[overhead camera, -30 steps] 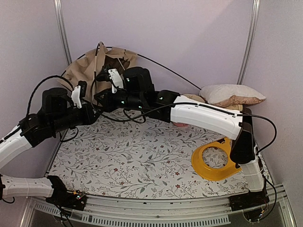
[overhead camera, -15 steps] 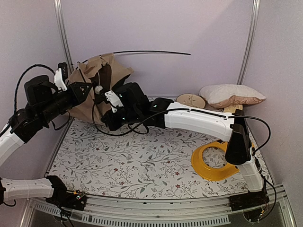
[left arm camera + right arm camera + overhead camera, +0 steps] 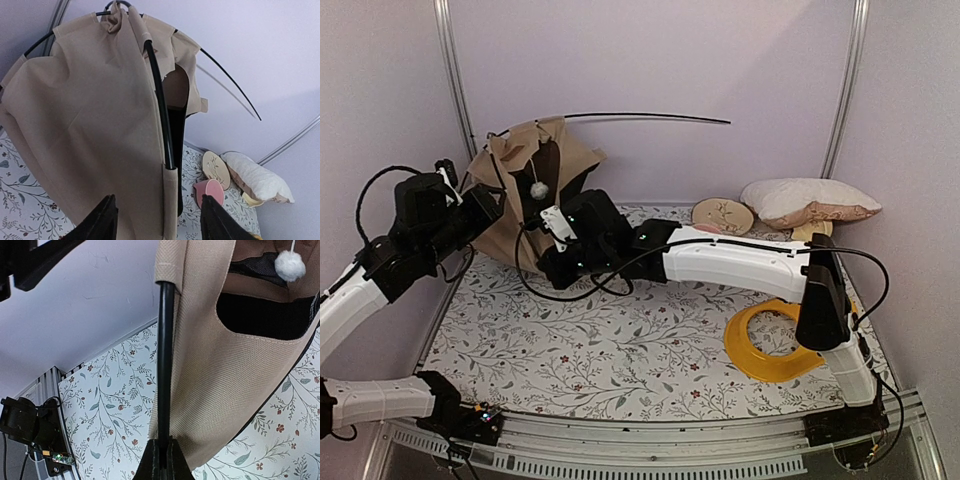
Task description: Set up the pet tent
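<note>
The pet tent [image 3: 525, 170] is a tan fabric heap at the back left, with a white pom-pom [image 3: 538, 190] hanging at its dark opening. One thin black pole [image 3: 650, 117] sticks out free to the right above it. My left gripper [image 3: 488, 205] is at the tent's left side. In the left wrist view it [image 3: 157, 222] is open, with the tent's pole sleeve [image 3: 170, 200] between the fingers and untouched. My right gripper [image 3: 552, 238] sits at the tent's lower front. In the right wrist view it [image 3: 163, 455] is shut on a black pole [image 3: 165, 365] beside the fabric [image 3: 225, 365].
A beige pillow [image 3: 805, 200] and a round patterned disc [image 3: 722, 215] lie at the back right. A pink cup [image 3: 212, 190] is near them. A yellow ring [image 3: 775, 340] rests on the floral mat at the right. Metal frame posts [image 3: 448, 60] stand at both back corners.
The left gripper has opened and pulled back to the left of the tent. The free pole has swung up.
</note>
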### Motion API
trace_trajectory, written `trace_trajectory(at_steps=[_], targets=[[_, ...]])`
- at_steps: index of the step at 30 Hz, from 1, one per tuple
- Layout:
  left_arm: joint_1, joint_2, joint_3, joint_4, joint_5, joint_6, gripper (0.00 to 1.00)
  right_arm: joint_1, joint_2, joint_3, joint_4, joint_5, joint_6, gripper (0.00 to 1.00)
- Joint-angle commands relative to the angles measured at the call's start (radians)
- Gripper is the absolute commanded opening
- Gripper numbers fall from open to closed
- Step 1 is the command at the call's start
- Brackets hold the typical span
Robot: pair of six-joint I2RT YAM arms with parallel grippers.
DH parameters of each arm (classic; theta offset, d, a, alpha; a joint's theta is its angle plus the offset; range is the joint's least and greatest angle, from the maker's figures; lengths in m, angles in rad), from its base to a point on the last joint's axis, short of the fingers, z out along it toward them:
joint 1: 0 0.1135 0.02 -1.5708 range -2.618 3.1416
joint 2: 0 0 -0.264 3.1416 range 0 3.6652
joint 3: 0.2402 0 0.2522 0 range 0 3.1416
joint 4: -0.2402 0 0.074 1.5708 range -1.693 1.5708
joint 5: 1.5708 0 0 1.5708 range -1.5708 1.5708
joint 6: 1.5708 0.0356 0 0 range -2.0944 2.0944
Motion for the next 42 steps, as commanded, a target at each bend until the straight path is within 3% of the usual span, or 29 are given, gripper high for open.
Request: trace_trajectory(at_steps=[1, 7, 8, 13, 15, 17, 22, 26, 29, 36, 42], targets=[[0.055, 0.075, 0.025, 0.093, 0.087, -0.004, 0.58, 0.027, 0.005, -0.003, 0.061, 0.038, -0.021, 0.0], [0.098, 0.17, 0.053, 0.121, 0.122, 0.04, 0.53, 0.038, 0.02, -0.006, 0.07, 0.064, -0.031, 0.0], [0.103, 0.184, 0.065, 0.12, 0.125, 0.056, 0.48, 0.041, 0.02, -0.007, 0.069, 0.068, -0.035, 0.0], [0.133, 0.229, 0.116, 0.092, 0.139, 0.147, 0.0, 0.047, 0.003, -0.029, 0.061, 0.07, -0.067, 0.0], [0.133, 0.22, 0.112, 0.094, 0.174, 0.191, 0.0, 0.046, -0.017, -0.048, 0.062, 0.063, -0.081, 0.0], [0.134, 0.193, 0.086, 0.12, 0.226, 0.241, 0.0, 0.043, -0.046, -0.066, 0.061, 0.04, -0.098, 0.07], [0.138, 0.103, 0.025, 0.173, 0.352, 0.383, 0.0, 0.023, -0.16, -0.145, 0.054, -0.027, -0.155, 0.49], [0.155, 0.046, 0.029, 0.172, 0.431, 0.481, 0.0, -0.017, -0.311, -0.232, 0.042, -0.092, -0.198, 0.69], [0.169, 0.014, 0.047, 0.168, 0.46, 0.515, 0.0, -0.048, -0.416, -0.259, -0.013, -0.07, -0.261, 0.98], [0.214, -0.018, 0.125, 0.173, 0.574, 0.526, 0.0, -0.21, -0.657, -0.315, -0.176, 0.034, -0.337, 0.99], [0.225, 0.021, 0.244, 0.077, 0.677, 0.612, 0.0, -0.39, -0.848, -0.417, -0.237, 0.039, -0.362, 0.99]])
